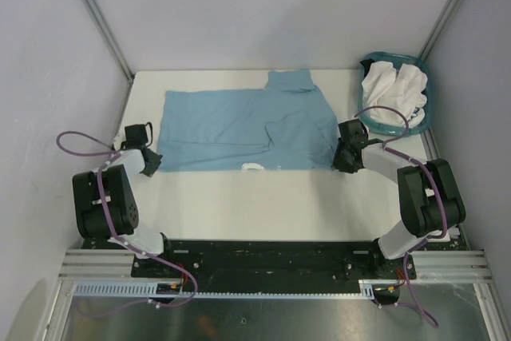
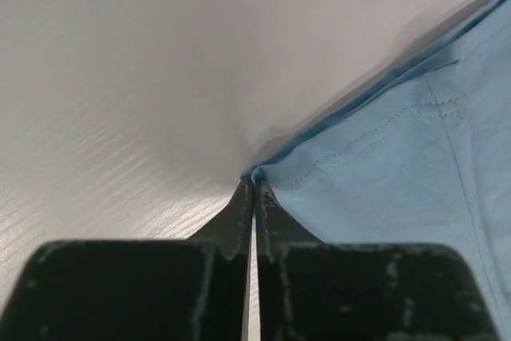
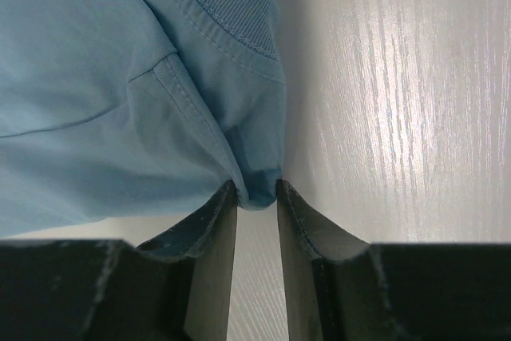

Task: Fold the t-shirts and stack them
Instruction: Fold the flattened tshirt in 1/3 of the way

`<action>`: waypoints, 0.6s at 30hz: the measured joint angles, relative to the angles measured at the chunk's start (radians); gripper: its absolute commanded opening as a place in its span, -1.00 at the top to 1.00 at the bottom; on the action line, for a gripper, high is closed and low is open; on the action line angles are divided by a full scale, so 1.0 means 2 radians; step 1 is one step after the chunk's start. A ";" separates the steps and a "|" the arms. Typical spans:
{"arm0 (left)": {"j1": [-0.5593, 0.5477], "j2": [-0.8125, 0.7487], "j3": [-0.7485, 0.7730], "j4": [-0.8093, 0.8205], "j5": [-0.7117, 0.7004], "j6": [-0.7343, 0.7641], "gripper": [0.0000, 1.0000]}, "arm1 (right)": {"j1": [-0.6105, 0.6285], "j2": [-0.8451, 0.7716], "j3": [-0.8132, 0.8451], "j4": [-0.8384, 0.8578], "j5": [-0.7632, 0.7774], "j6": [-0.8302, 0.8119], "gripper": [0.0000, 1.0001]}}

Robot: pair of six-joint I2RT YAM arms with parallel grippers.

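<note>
Lying crosswise, neck rightward: light blue t-shirt (image 1: 239,129)

Your top camera looks down from above and behind the arm bases (image 1: 144,241), taking in the whole table (image 1: 239,205). Each wrist camera sits low and very close behind its own fingers (image 2: 235,221), facing forward: left at one corner of the blue shirt (image 1: 231,125), right at the opposite edge. All three share that shirt
</note>
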 measured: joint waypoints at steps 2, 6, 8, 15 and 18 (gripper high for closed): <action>-0.001 0.000 0.000 0.000 -0.001 0.000 1.00 | 0.000 0.001 0.000 0.001 0.000 0.000 0.43; -0.003 0.000 0.000 0.000 -0.003 0.000 1.00 | -0.002 0.003 0.000 0.005 0.001 0.000 0.71; -0.004 0.000 0.001 -0.001 -0.003 0.000 1.00 | -0.003 0.005 0.002 0.007 0.001 0.000 0.92; -0.015 -0.003 0.008 -0.026 -0.017 0.000 1.00 | -0.003 0.008 0.009 -0.003 0.007 0.000 1.00; -0.023 -0.016 0.008 -0.045 -0.030 0.001 1.00 | -0.003 0.004 0.010 -0.019 0.011 0.000 1.00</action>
